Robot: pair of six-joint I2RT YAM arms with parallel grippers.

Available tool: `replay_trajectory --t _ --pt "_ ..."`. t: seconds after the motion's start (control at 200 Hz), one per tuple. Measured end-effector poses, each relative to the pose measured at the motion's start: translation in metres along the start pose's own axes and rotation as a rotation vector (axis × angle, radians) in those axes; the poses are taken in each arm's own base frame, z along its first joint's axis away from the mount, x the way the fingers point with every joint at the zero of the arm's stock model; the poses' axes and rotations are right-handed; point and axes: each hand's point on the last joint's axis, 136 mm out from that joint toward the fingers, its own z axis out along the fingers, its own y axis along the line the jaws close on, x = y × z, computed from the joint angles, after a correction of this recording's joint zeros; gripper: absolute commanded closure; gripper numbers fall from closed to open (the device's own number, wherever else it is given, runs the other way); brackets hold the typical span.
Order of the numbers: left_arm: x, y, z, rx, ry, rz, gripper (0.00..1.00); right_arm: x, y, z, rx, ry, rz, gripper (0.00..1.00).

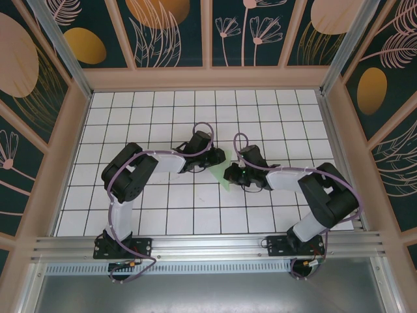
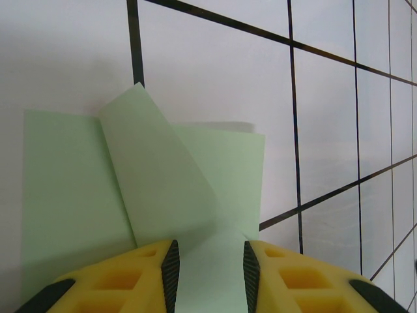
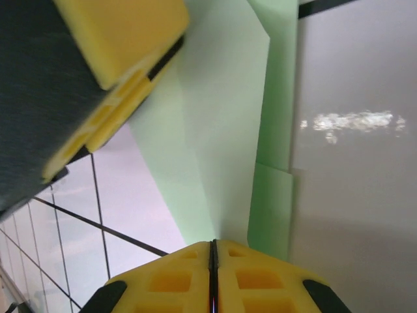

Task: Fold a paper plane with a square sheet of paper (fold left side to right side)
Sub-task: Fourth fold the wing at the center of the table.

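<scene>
The square sheet of paper [image 1: 223, 176] is pale mint green and lies partly folded on the white grid table between my two arms. In the left wrist view the paper [image 2: 163, 195] shows a slanted flap folded over a flat layer. My left gripper [image 2: 208, 274] is open, its yellow fingers [image 2: 146, 277] apart with the sheet's near part between and under them. In the right wrist view a pale panel of the paper [image 3: 221, 130] narrows down to my right gripper [image 3: 213, 251], whose jaws are shut on its edge. My left gripper's finger [image 3: 124, 39] sits at the upper left there.
Both grippers [image 1: 212, 163] [image 1: 233, 175] meet mid-table, wrists nearly touching. Wooden side walls [image 1: 75, 150] and patterned panels enclose the table [image 1: 156, 215]. An aluminium rail [image 1: 208, 244] runs along the near edge by the arm bases.
</scene>
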Motion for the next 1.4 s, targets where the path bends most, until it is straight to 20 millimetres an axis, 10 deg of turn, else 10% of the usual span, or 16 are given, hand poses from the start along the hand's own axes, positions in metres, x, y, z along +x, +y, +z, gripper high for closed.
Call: replay_trajectory --t 0.48,0.791,1.396 --pt "0.001 0.001 -0.004 -0.016 0.005 0.000 0.61 0.003 -0.009 0.008 0.019 0.013 0.008 0.89" --pt "-0.010 -0.024 -0.042 0.037 -0.042 0.001 0.66 0.003 -0.010 0.008 0.016 0.017 -0.002 0.89" --pt "0.037 -0.023 -0.024 0.112 0.050 -0.138 0.69 0.004 -0.009 0.009 0.014 0.020 -0.014 0.89"
